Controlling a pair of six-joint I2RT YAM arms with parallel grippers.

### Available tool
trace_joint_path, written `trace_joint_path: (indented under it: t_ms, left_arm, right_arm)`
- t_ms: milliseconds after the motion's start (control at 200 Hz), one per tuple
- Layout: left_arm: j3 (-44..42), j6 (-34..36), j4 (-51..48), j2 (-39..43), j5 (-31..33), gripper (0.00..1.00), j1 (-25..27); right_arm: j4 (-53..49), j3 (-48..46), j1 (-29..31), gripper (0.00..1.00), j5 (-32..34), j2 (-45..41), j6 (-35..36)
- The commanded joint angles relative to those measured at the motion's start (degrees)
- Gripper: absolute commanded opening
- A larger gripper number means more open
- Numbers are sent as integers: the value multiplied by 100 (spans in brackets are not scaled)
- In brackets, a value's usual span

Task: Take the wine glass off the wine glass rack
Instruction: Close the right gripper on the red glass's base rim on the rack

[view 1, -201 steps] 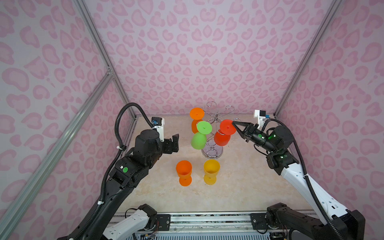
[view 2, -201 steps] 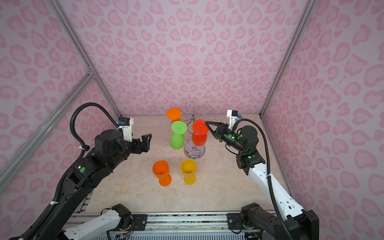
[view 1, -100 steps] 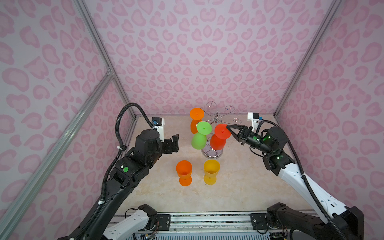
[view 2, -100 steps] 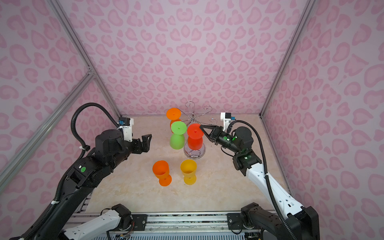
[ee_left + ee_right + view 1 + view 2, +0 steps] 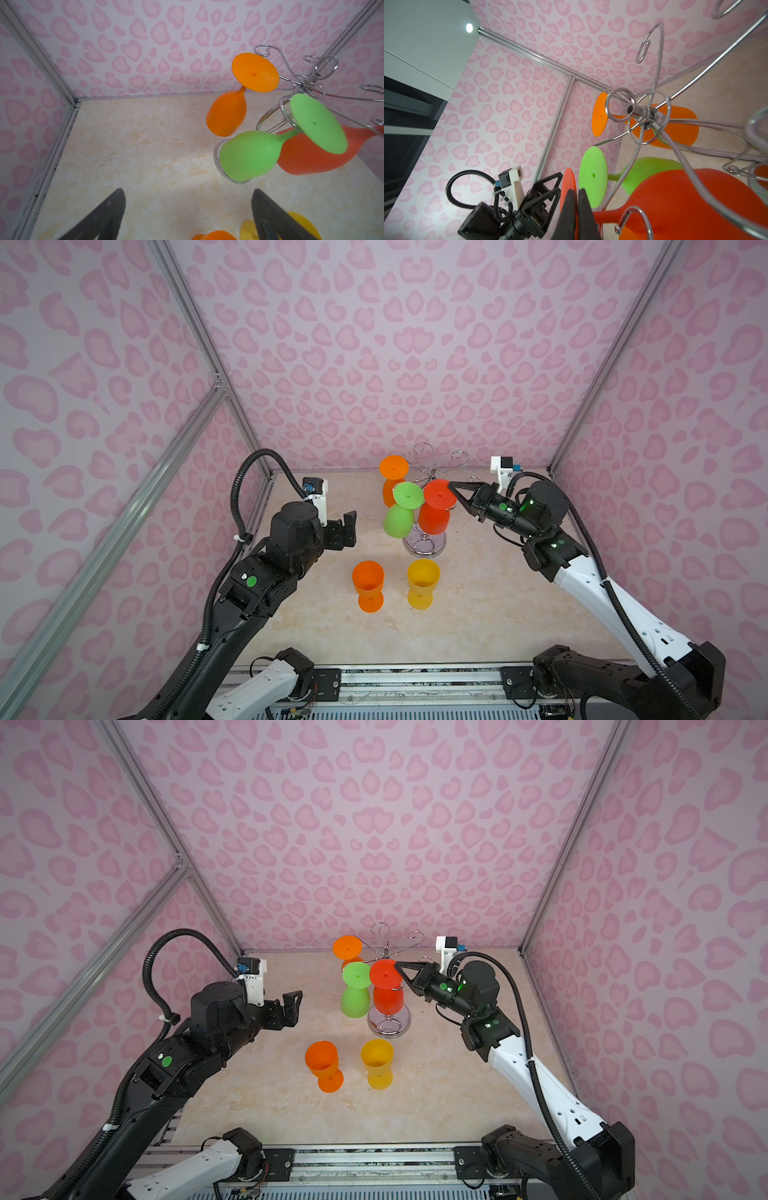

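A red wine glass [image 5: 433, 518] [image 5: 388, 1000] hangs upside down beside the chrome wine glass rack [image 5: 424, 545] [image 5: 388, 1028]. My right gripper [image 5: 451, 485] [image 5: 397, 965] [image 5: 576, 190] is shut on the edge of its round foot [image 5: 568, 187]. Its stem runs close to a curled rack arm; I cannot tell whether the two touch. A green glass [image 5: 399, 520] [image 5: 249, 154] and an orange glass [image 5: 392, 467] [image 5: 226, 116] hang inverted from the rack. My left gripper [image 5: 351, 526] [image 5: 293, 1002] [image 5: 188, 193] stands open and empty, left of the rack.
An orange glass [image 5: 368, 578] and a yellow glass [image 5: 423, 574] stand upright on the marbled table in front of the rack. Pink patterned walls with metal rails close in the back and both sides.
My right gripper has carried the red glass to the left, closer to the green glass and the rack's stem. The left arm has not moved.
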State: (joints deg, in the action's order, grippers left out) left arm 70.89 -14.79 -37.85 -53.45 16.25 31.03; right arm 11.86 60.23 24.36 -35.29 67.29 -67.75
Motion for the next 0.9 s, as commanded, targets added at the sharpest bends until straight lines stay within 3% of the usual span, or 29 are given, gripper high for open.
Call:
trace_joint_path:
  t_ms: [0, 895]
  left_arm:
    - [-38, 4, 93, 44, -27, 96, -18]
    - [-339, -16, 133, 212, -58, 97, -88]
  right_arm:
    - [-476, 121, 19, 0, 220, 38, 166]
    - [-978, 422, 12, 0, 891, 68, 32]
